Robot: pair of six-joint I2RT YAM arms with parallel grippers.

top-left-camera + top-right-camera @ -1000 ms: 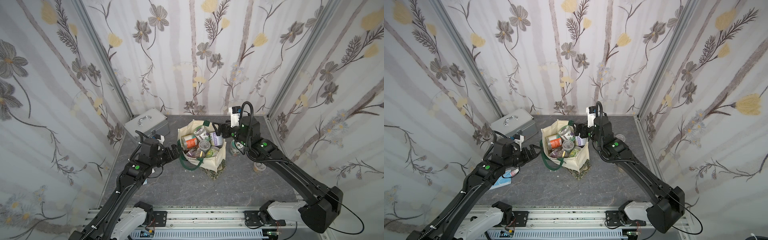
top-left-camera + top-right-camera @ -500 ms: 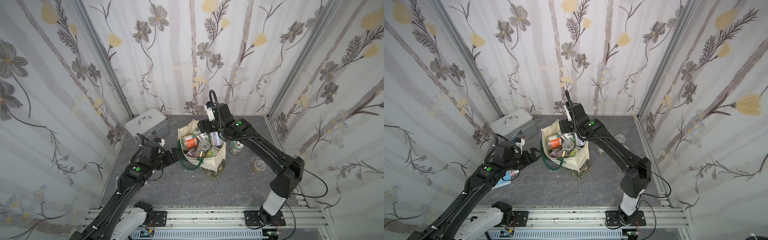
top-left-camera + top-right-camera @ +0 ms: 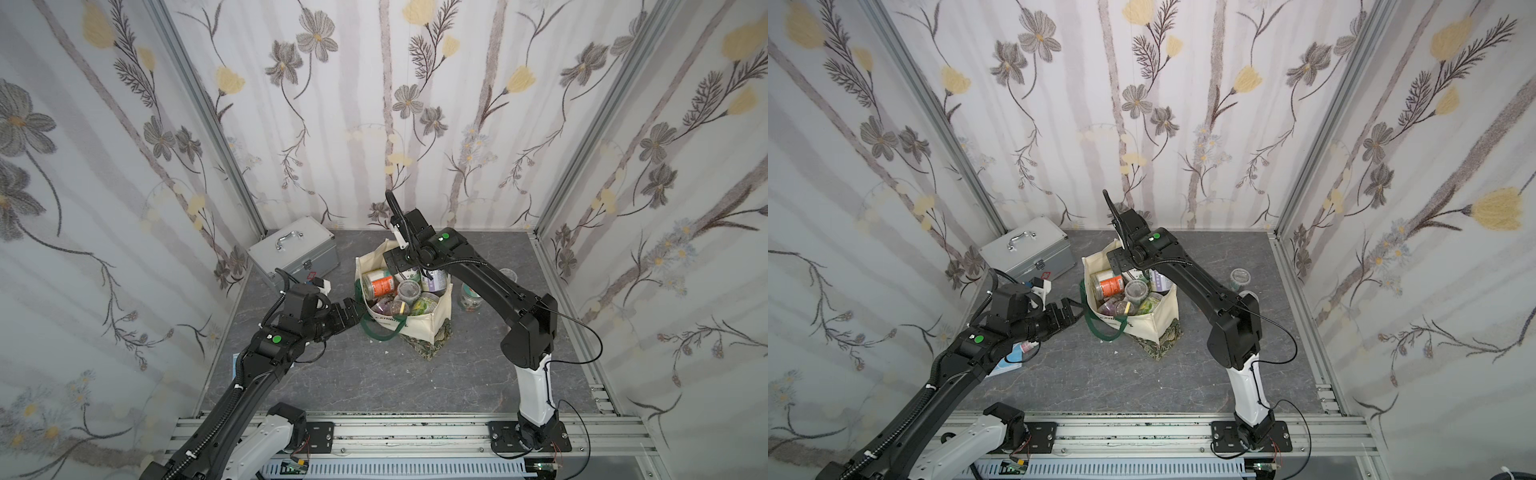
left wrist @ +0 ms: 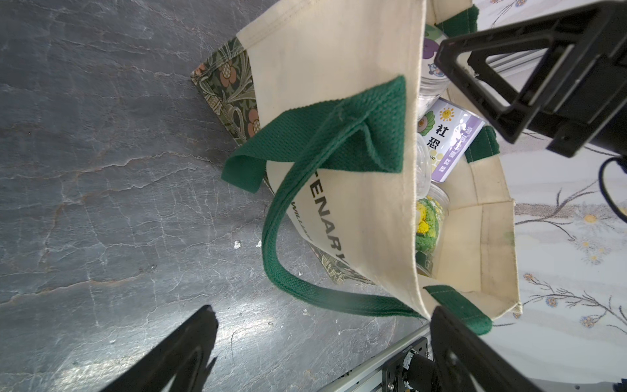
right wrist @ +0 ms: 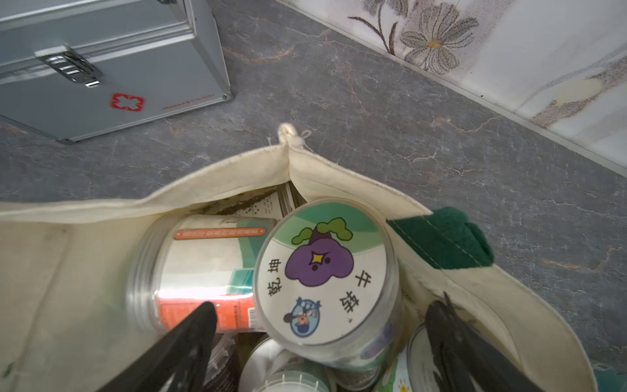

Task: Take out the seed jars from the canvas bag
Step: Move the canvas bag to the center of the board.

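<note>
Progress: early; at least three jars stand on the table right of the canvas bag; most are still inside.
Right gripper: above the bag's mouth, jaws spread over the aubergine-lid jar, not gripping.
Left gripper: spread wide at the bag's left rim, empty.
Jar build: rigid clear plastic cylinders, smooth, sticker lids.
Bag build: soft cream canvas, woven green handles.

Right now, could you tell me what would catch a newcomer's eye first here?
The cream bag mid-table is crammed with jars. The right gripper hangs open over a purple-sticker jar inside; the left gripper is open by the green handle. A silver case sits back left.
</note>
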